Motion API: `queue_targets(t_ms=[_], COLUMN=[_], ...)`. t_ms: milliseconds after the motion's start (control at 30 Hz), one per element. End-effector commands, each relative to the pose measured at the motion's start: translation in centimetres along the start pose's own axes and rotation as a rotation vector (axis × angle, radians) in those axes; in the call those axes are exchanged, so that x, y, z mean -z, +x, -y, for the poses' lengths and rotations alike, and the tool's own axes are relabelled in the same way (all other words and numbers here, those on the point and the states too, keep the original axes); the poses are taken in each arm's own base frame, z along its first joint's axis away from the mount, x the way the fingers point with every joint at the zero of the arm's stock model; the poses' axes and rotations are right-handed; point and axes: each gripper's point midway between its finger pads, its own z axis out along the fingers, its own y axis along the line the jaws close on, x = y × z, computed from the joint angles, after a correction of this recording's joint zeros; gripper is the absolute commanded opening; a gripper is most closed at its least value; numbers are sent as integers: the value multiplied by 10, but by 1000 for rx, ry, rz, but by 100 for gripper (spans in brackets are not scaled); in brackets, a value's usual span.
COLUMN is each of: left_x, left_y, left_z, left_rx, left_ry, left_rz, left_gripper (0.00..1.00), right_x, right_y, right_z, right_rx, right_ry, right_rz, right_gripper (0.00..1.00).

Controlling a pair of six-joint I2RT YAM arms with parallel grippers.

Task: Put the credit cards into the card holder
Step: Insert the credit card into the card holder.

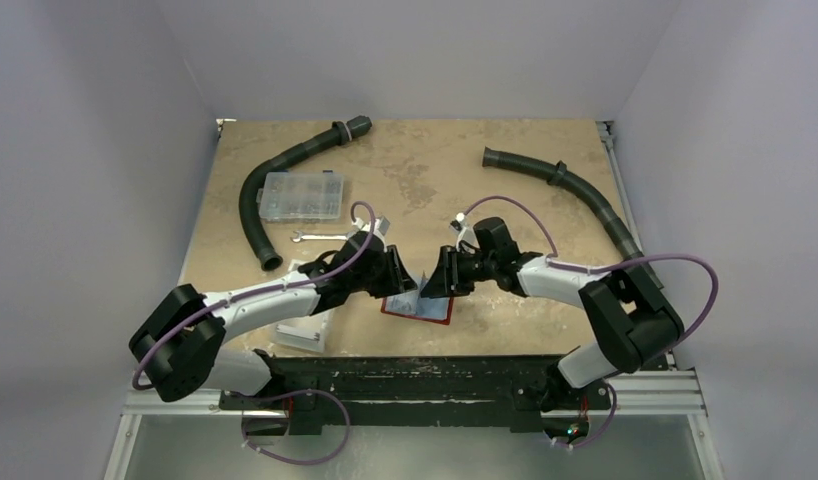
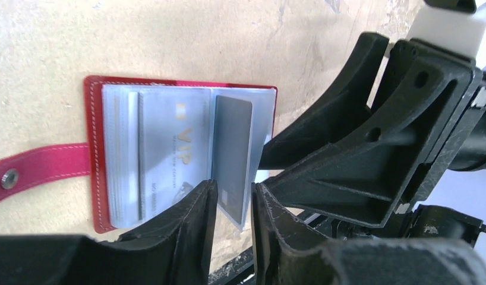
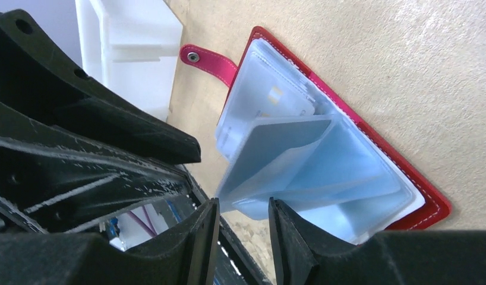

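Top: red leather-like folding card holder [image 1: 425,310] open flat, front-centre, betw. left gripper [image 1: 403,283] & right gripper [image 1: 432,285].
L wrist: fingers narrow, astride raised clear plastic sleeve [image 2: 232,148]; grip unclear.
R wrist: fingers narrow at clear plastic sleeve [image 3: 270,169]; pinch unclear.
Card prob. stiff, slick, light: take by edge.

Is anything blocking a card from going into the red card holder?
Nothing visible. The thing between the fingers of the left hand is a clear sleeve of the open card holder.
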Motion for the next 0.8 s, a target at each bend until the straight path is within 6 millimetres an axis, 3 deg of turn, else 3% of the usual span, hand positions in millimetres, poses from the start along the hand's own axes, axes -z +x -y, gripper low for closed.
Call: queue_targets(t_ms=[0, 233, 600, 767], left_x=[-3, -12, -18, -19], left_y=[-4, -6, -3, -3], left_z=[0, 15, 8, 4], left_rx=[-8, -18, -19, -29], left_ry=[65, 149, 127, 108], left_rz=[-18, -22, -27, -34], left_gripper=[32, 32, 17, 18], right_x=[-4, -7, 0, 6], right_y=[-9, -7, -1, -6], right_z=[-4, -1, 11, 13], right_rx=[27, 17, 16, 23], right_ry=[-4, -6, 64, 101], right_rz=[9, 8, 30, 57], right_gripper=[44, 43, 43, 52])
